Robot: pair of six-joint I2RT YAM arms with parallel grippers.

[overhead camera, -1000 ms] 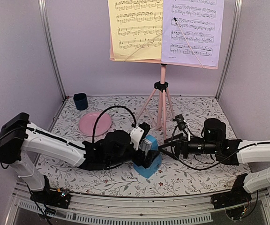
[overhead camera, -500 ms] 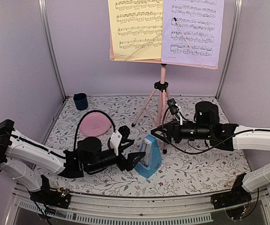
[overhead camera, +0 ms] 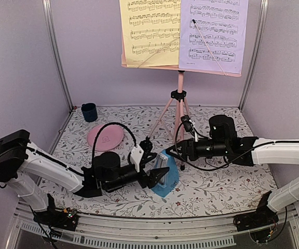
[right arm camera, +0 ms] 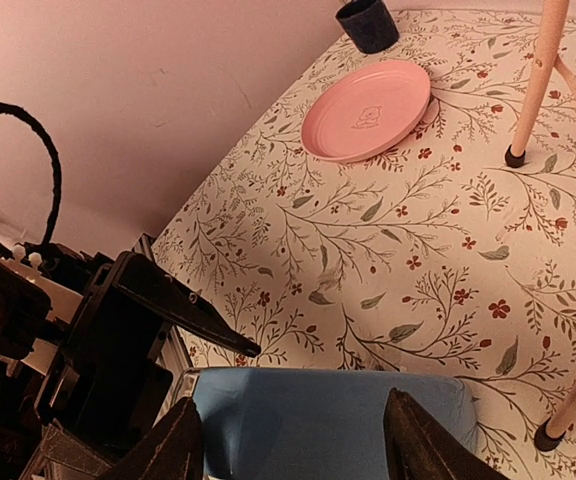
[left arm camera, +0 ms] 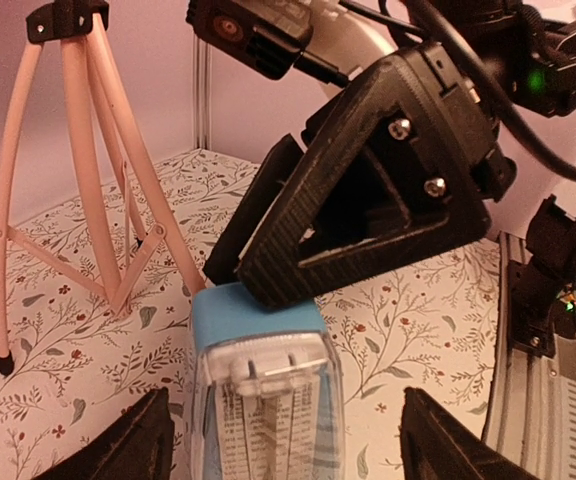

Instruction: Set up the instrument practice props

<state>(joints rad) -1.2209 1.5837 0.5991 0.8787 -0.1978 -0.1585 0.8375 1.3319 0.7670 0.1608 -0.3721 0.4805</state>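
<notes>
While both hands are crowding the blue metronome (overhead camera: 165, 181), you're risking a clash, so pick one.

Left hand (overhead camera: 159, 176) is sitting open. Its jaws are straddling the metronome's body, with daylight showing on both sides in its wrist view.

Right hand (overhead camera: 171, 153) is hovering at the blue top with jaws apart, holding nothing. Can't tell whether a fingertip is touching the cap.

Metronome is standing upright on the bench (overhead camera: 217, 193), just beside the front foot of the pink music stand (overhead camera: 179, 111). Yellow sheet (overhead camera: 149, 31) and lavender sheet (overhead camera: 213, 31) are sitting side by side on its desk, so I'm reading the metronome as the one prop left to place.

My call: you're better off taking it with the left, which is looking lined up.
- **Grip:** the casing is tapering upward, so a high pinch is likely going to squirt it out. Be gripping low on the wide part, square to the flat faces.
- **Right hand:** be clearing it before closing.
- **Tripod foot:** be watching it, since a knock there is risking the stand and both sheets.
</notes>
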